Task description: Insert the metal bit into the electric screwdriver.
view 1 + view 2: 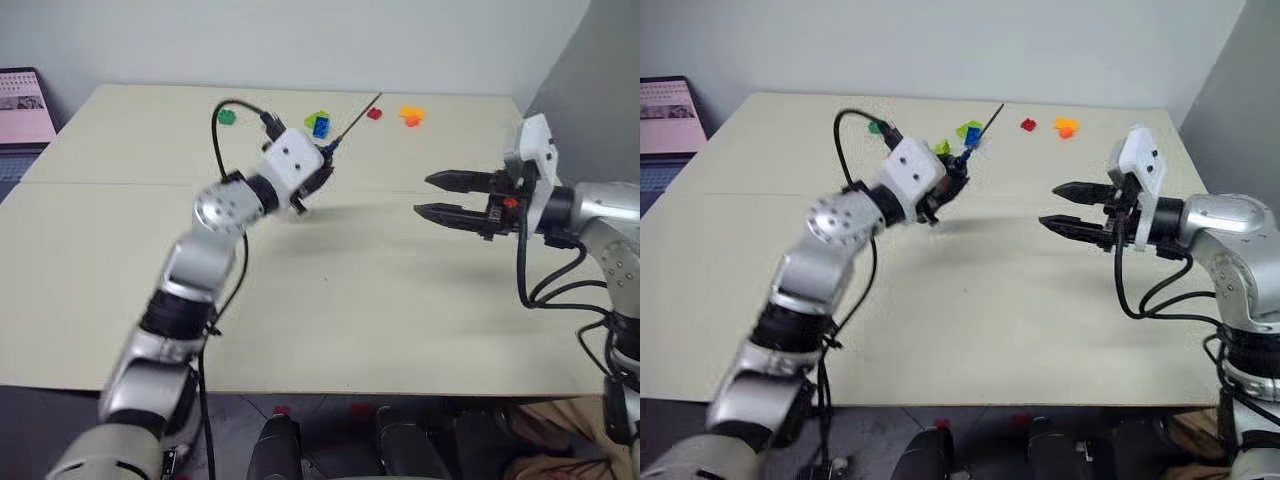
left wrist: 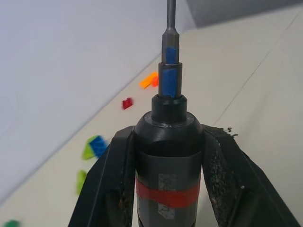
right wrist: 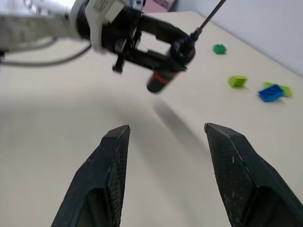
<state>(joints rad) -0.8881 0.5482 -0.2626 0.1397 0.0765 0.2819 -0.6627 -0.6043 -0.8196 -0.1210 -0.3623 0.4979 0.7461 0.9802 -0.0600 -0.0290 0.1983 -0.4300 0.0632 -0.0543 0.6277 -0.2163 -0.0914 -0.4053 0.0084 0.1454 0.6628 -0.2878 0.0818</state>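
My left gripper (image 1: 316, 176) is shut on the electric screwdriver (image 2: 168, 161), a black cylinder with a red band, held above the table's far middle. The thin dark metal bit (image 1: 358, 120) sticks straight out of the screwdriver's narrowed tip, past a patch of blue, and points up and away toward the far edge. The right wrist view shows the screwdriver (image 3: 163, 78) and bit (image 3: 210, 16) from the side. My right gripper (image 1: 432, 196) hovers to the right of them, well apart, pointing toward the left gripper. Its fingers (image 3: 109, 161) stand open with nothing between them.
Small toy bricks lie along the table's far edge: a green one (image 1: 227, 116), a blue and lime pair (image 1: 320, 124), a red one (image 1: 374, 113) and an orange one (image 1: 411, 115). A screen (image 1: 25, 105) stands at the far left. A seam crosses the beige table (image 1: 400, 300).
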